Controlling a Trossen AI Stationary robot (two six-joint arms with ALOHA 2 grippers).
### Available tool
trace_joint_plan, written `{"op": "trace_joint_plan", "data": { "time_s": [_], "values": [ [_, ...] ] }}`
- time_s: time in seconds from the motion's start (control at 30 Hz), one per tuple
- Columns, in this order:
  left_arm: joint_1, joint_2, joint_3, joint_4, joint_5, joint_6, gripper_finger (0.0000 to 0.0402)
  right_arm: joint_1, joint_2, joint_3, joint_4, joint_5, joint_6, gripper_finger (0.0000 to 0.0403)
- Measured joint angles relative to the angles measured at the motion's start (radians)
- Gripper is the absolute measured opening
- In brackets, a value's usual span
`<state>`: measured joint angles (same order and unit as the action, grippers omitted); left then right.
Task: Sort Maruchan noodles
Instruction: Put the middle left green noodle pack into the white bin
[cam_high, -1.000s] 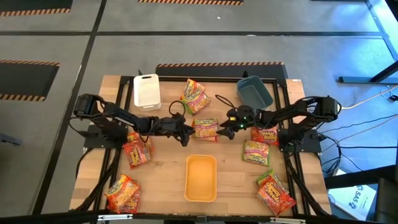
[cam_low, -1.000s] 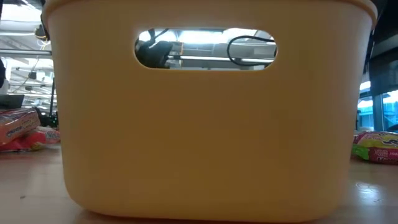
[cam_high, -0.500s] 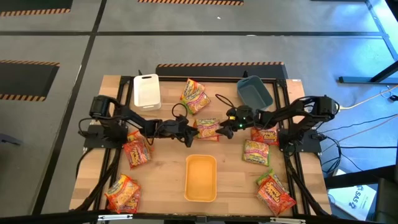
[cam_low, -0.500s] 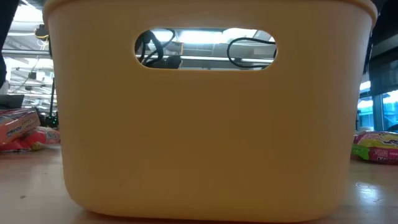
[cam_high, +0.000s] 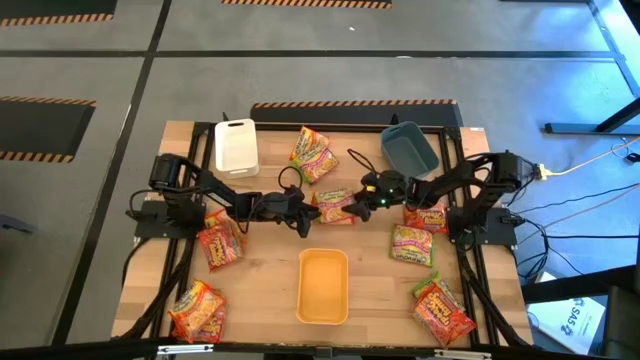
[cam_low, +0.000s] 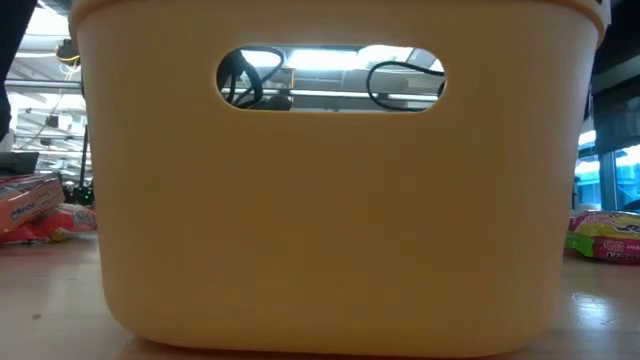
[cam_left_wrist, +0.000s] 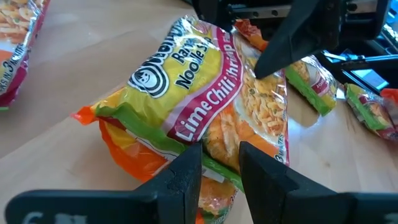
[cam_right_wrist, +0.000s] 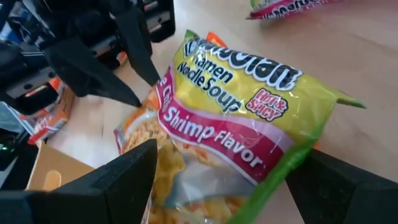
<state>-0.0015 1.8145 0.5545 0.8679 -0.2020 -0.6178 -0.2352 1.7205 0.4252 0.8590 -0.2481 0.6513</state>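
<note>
Both arms meet at the middle of the surface (cam_high: 150, 300) over 1 lime-chili-shrimp noodle packet (cam_high: 335, 206), which lies on top of an orange packet (cam_left_wrist: 118, 146). Over the last second the left end effector (cam_high: 303, 209) has shifted only slightly, its fingers closed on the packet's green edge. The right end effector (cam_high: 362, 203) stays wide open at the packet's other end. This looks like a handover or a separation before binning. The yellow bin (cam_high: 323, 287) sits near.
</note>
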Motion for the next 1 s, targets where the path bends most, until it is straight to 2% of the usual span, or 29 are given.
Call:
{"op": "trace_joint_plan", "data": {
  "time_s": [0.13,0.27,0.57,0.8,1.0],
  "values": [
    [0.001,0.000,-0.001,-0.002,-0.001,0.001,0.0101,0.000,0.003,0.000,0.041,-0.005,0.000,0.0305],
    [0.001,0.000,-0.001,-0.002,-0.002,0.002,0.0101,0.000,0.002,0.001,0.094,-0.005,-0.005,0.0272],
    [0.001,0.000,-0.001,0.005,-0.005,0.043,0.0101,0.000,0.002,0.002,0.075,0.020,-0.024,0.0204],
    [0.001,0.001,0.016,-0.004,-0.009,0.073,0.0101,0.000,0.001,0.002,0.076,0.016,-0.029,0.0194],
    [0.001,0.001,0.024,0.014,-0.023,0.098,0.0101,0.001,0.001,0.002,0.072,-0.031,-0.032,0.0193]
  ]
}}
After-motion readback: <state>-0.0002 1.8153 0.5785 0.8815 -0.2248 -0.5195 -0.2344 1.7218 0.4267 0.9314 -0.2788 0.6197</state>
